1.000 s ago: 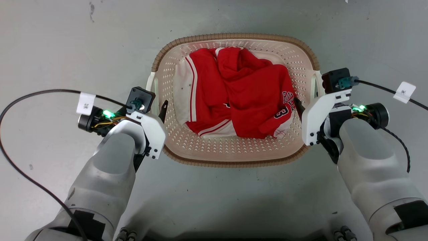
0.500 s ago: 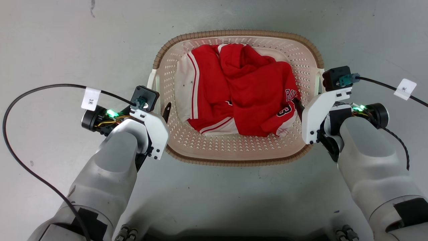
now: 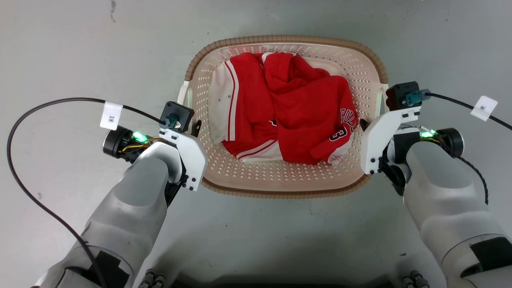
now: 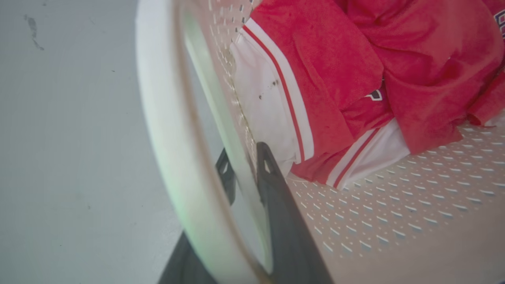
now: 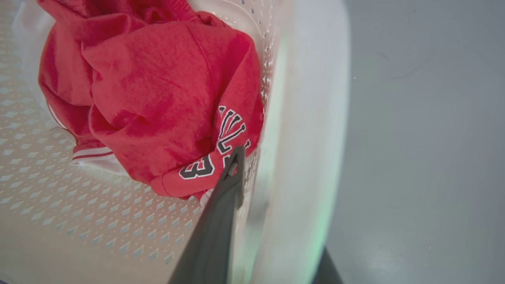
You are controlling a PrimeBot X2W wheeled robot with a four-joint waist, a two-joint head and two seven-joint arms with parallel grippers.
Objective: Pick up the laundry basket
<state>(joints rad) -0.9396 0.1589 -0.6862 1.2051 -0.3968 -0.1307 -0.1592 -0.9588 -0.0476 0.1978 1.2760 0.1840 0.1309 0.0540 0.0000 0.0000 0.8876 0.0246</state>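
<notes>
The laundry basket (image 3: 280, 40) is cream with perforated walls and a brown woven-look rim, and it sits in the middle of the head view holding red and white clothes (image 3: 296, 108). My left gripper (image 3: 192, 130) is shut on its left side by the white handle (image 3: 184, 94). One dark finger (image 4: 276, 197) is inside the wall and the other is outside. On the opposite side my right gripper (image 3: 369, 125) is shut the same way by the right handle (image 3: 380, 100), its inner finger (image 5: 225, 205) against the wall beside the red jersey (image 5: 158, 98).
Grey floor (image 3: 80, 48) lies all round the basket. Black cables with white tags run from both wrists, one to the left (image 3: 110, 116) and one to the right (image 3: 483, 108). My own base shows at the bottom edge.
The basket, held by both grippers, still sits in about the same place in the head view and looks about the same size. The left wrist has barely moved, and the camera has shifted slightly.
</notes>
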